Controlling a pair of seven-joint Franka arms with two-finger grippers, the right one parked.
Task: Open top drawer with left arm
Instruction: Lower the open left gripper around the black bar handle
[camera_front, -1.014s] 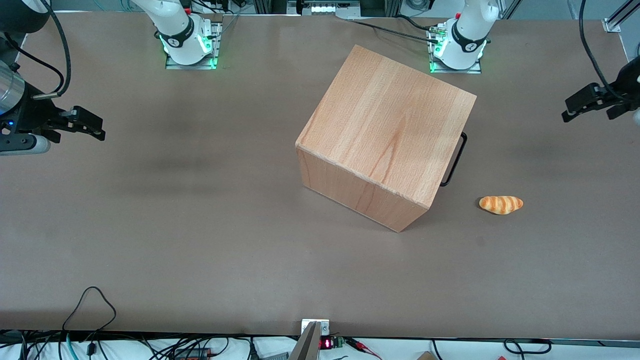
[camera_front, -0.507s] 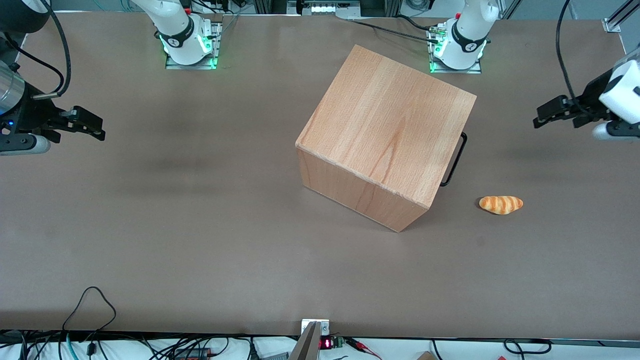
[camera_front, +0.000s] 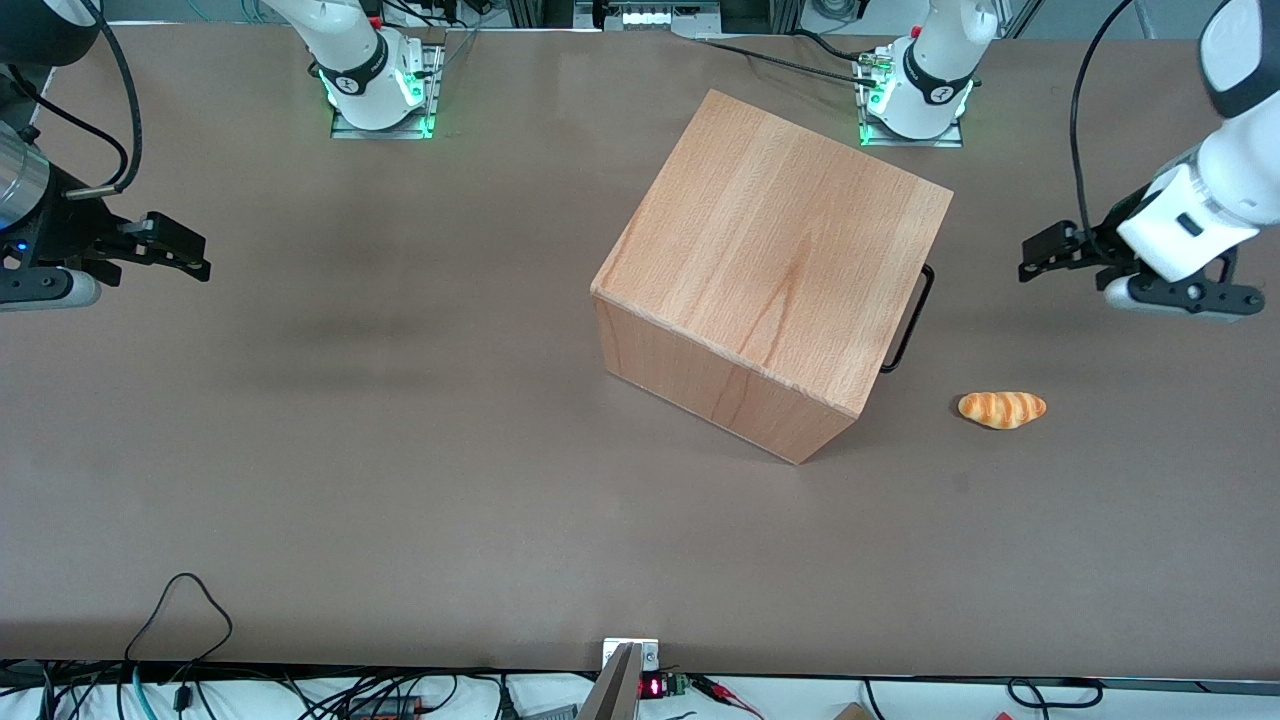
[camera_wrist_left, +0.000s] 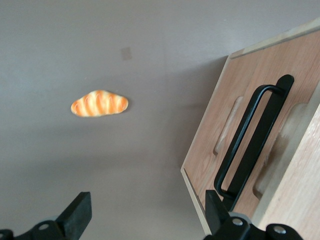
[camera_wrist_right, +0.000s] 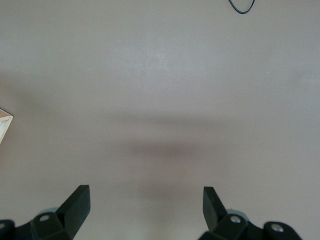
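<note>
The light wooden cabinet stands mid-table, turned at an angle. Its top drawer faces the working arm's end of the table and sits shut, flush with the cabinet body. The drawer's long black bar handle sticks out from the front panel. My left arm's gripper hovers above the table in front of the drawer, well apart from the handle. It is open, with nothing between its fingers.
An orange striped bread roll lies on the brown table in front of the drawer, nearer the front camera than my gripper. Cables trail along the table's near edge.
My left arm has swung in from the working arm's end of the table toward the drawer front, bringing the gripper closer to the handle. Cabinet and roll have not moved.
</note>
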